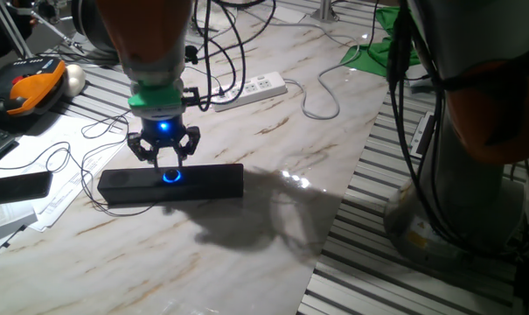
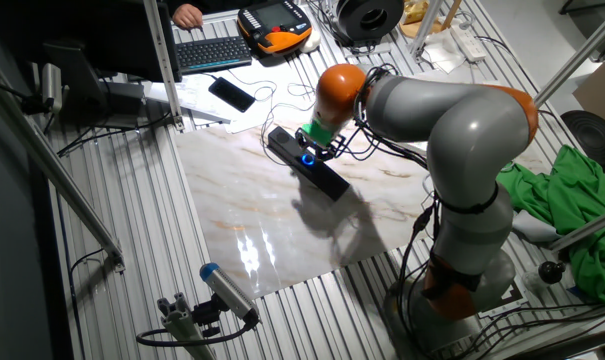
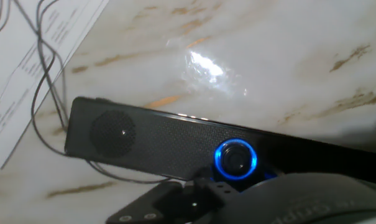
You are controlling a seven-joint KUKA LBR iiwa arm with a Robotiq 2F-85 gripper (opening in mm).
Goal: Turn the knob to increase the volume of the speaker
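We line up on the knob [image 1: 171,177] at mid-speaker [image 1: 212,182].
Our gripper [image 1: 163,160] hangs just above the speaker, its 2 fingers half open and holding nothing; we should centre them on the ring, close evenly, then twist.

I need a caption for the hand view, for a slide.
Hand camera: speaker on marble table, knob glowing blue.
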